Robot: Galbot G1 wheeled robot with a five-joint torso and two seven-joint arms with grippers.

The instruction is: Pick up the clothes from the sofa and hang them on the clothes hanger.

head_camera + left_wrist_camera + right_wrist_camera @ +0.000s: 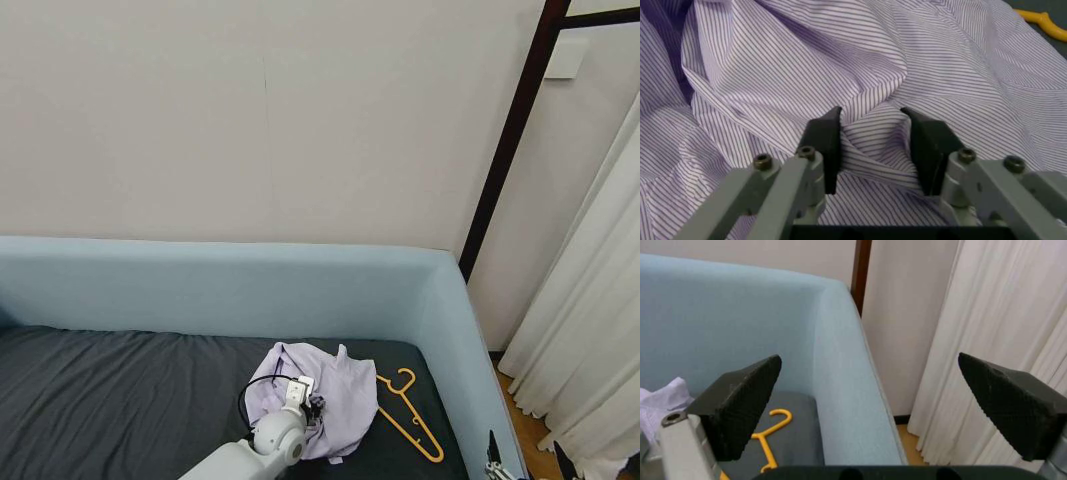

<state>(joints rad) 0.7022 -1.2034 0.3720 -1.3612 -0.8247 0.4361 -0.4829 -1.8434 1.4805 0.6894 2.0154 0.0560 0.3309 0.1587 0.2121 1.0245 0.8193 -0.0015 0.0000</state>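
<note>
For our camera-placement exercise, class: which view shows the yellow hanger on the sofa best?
The head view: the hanger lies on the sofa with one end hidden under the shirt. The right wrist view gives its hook and part of one arm, the rest behind the right gripper. The left wrist view catches just a yellow tip past the shirt.

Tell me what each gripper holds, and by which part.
The left gripper is still closing on the striped shirt, at a raised fold of its fabric; the right gripper is open, holding nothing.
</note>
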